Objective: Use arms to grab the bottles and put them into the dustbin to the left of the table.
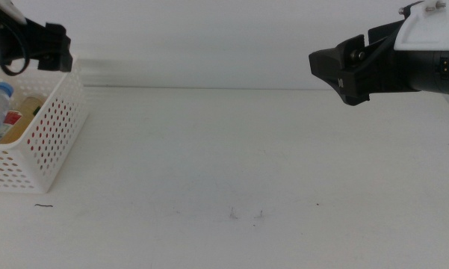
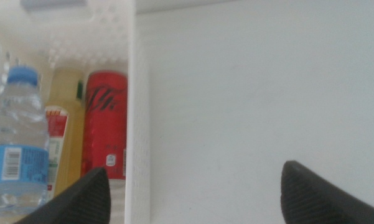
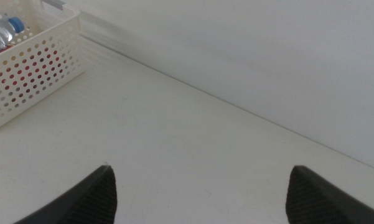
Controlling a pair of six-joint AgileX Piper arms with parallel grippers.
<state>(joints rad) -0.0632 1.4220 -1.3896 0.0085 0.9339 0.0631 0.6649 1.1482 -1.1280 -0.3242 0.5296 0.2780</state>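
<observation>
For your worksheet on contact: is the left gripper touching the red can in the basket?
Apart. In the left wrist view the left gripper is open and empty, hovering above the red can.

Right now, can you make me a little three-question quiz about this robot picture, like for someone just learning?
1. True or false: the red can lies inside the white basket.
2. How many drink containers are in the basket? A) one B) two C) three
3. Fill in: both end effectors, left and right, have their jaws ____.

Key
1. True. It lies beside the yellow-liquid bottle.
2. C. The can, the yellow-liquid bottle and the blue-capped water bottle.
3. Open. Neither holds anything; the left one hangs over the basket's edge, and the right one hangs above the white table.
</observation>
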